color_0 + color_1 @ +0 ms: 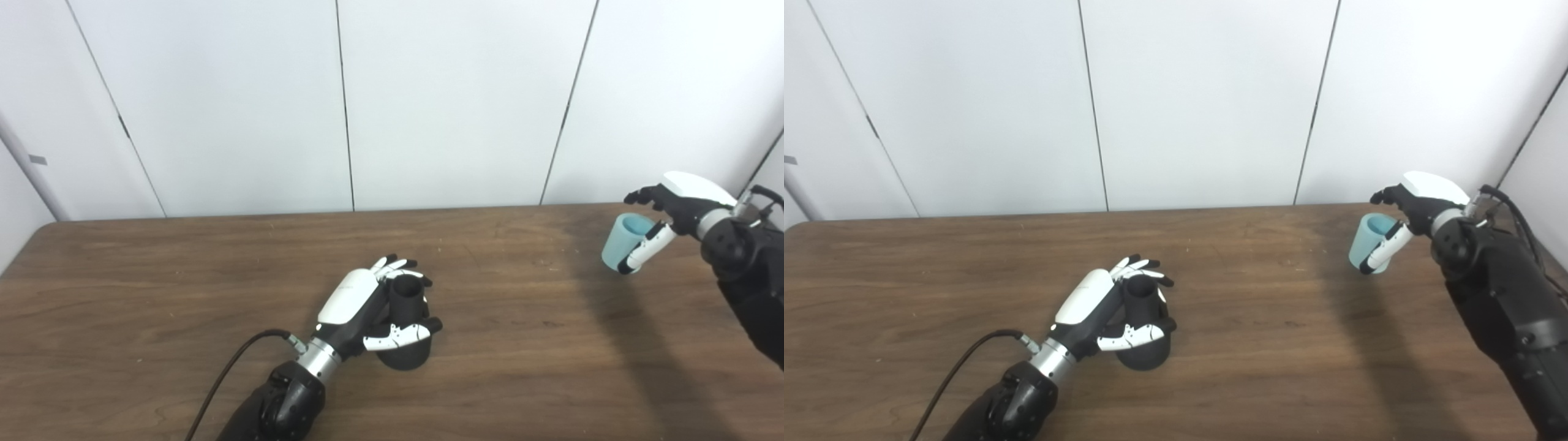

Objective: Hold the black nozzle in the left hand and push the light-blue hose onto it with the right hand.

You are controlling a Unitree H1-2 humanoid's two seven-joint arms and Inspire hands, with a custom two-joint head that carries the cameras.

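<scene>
The black nozzle [407, 324] stands on the brown table near the middle, its narrow neck pointing up. My left hand [361, 309] is wrapped around it, fingers behind the neck and thumb across the wide base. At the far right, my right hand [664, 214] holds the short light-blue hose [623, 242] above the table, open end tilted up and right. The hose and nozzle are far apart.
The wooden table [184, 294] stretches across the view, backed by white wall panels [453, 104]. A black cable [226, 373] runs from my left wrist toward the table's front edge.
</scene>
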